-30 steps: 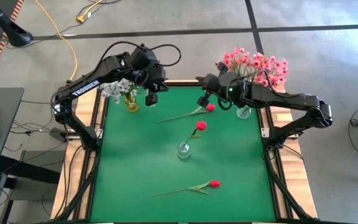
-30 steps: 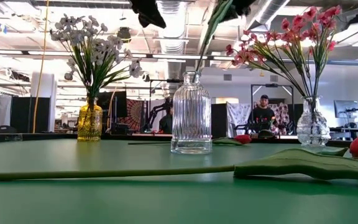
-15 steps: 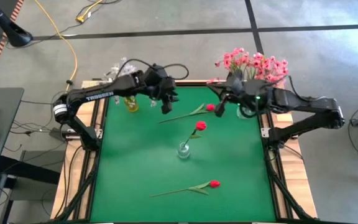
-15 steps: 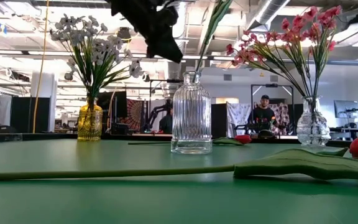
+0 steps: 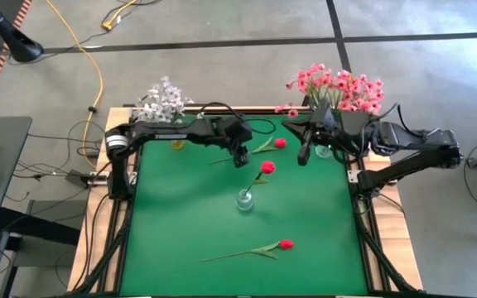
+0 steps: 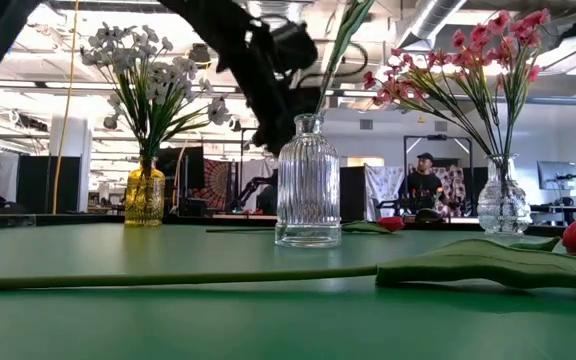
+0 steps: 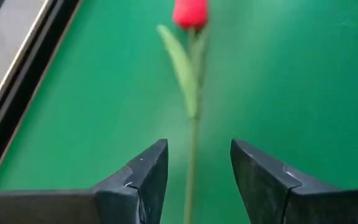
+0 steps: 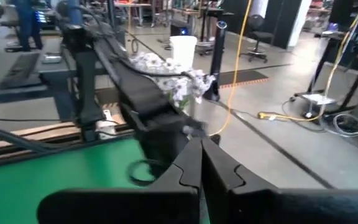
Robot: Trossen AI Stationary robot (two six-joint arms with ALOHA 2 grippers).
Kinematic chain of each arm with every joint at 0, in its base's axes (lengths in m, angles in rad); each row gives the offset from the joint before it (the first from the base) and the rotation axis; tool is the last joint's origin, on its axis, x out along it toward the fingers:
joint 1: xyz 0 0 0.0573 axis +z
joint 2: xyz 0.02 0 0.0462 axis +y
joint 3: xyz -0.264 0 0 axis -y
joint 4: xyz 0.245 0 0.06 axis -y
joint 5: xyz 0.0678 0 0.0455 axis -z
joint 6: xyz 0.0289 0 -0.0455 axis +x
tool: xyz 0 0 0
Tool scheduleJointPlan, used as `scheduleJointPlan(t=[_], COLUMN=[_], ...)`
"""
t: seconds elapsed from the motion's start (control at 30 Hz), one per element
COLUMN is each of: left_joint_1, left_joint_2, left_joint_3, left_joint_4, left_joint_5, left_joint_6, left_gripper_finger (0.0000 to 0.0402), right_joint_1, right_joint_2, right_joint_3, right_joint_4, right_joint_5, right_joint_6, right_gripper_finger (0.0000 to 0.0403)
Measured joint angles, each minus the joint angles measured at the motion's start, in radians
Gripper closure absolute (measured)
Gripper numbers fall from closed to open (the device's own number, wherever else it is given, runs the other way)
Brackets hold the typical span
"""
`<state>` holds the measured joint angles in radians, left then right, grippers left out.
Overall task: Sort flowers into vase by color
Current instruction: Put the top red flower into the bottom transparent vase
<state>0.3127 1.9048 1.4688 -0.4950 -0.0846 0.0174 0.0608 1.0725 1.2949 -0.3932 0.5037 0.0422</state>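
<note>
Straddling red flower (image 7: 190,12), bloom cropped

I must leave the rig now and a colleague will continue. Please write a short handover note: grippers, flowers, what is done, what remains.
Left gripper: open, over the stem of the red flower near the far edge, holding nothing yet.
Right gripper: shut, empty, beside the pink vase.
Done: whitish flowers in the yellow vase; pink flowers in the right clear vase; one red flower in the centre ribbed vase.
Left: the far red flower, and the red flower at the near side, both lying on the table.
</note>
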Motion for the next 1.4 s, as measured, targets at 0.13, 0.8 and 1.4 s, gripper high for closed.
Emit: scheduleJointPlan(t=[0.13, 0.8, 1.4], left_joint_1=[0.045, 0.080, 0.098], left_joint_2=[0.056, 0.218, 0.107], left_joint_3=[0.005, 0.008, 0.172], left_joint_4=[0.004, -0.063, -0.203], left_joint_5=[0.065, 0.136, 0.166], left_joint_6=[0.034, 0.125, 0.092], left_gripper_finger=[0.0236, 0.0284, 0.0401], right_joint_1=[0.033, 0.095, 0.097], right_joint_2=[0.000, 0.000, 0.000], right_joint_3=[0.000, 0.000, 0.000], right_joint_4=[-0.031, -0.067, -0.069], right_joint_5=[-0.001, -0.001, -0.002], right_joint_6=[0.049, 0.116, 0.107], right_gripper_finger=[0.0371, 0.0374, 0.0374])
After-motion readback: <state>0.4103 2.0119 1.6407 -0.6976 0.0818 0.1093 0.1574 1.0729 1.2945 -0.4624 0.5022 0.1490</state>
